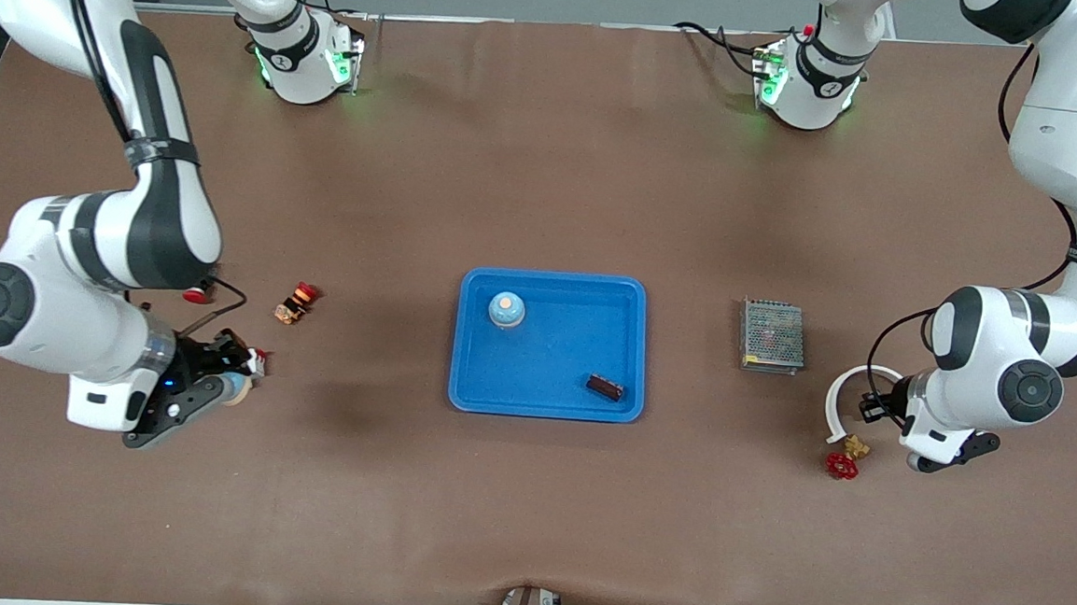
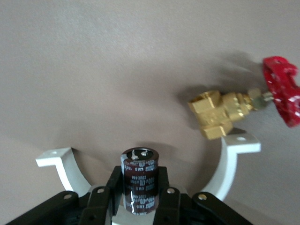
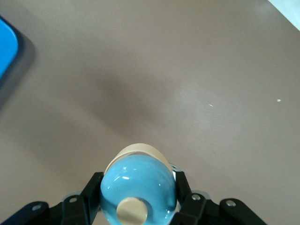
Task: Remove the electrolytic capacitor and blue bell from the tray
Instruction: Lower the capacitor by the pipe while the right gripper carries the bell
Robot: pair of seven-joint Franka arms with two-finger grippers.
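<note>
My left gripper (image 2: 139,177) is shut on a dark brown capacitor (image 2: 140,173) and holds it upright just above the table, over a white C-shaped bracket (image 2: 56,159). In the front view the left gripper (image 1: 874,403) is at the left arm's end of the table. My right gripper (image 3: 138,190) is shut on a light blue bell (image 3: 140,180) with a cream button. In the front view the right gripper (image 1: 227,375) is high over the table at the right arm's end. A blue tray (image 1: 546,406) in the middle holds a second bell (image 1: 506,309) and a second capacitor (image 1: 604,387).
A brass valve with a red handle (image 1: 845,458) lies by the white bracket (image 1: 839,396); it also shows in the left wrist view (image 2: 225,112). A metal mesh box (image 1: 771,335) lies toward the tray. A small red-capped switch (image 1: 296,303) lies near the right gripper.
</note>
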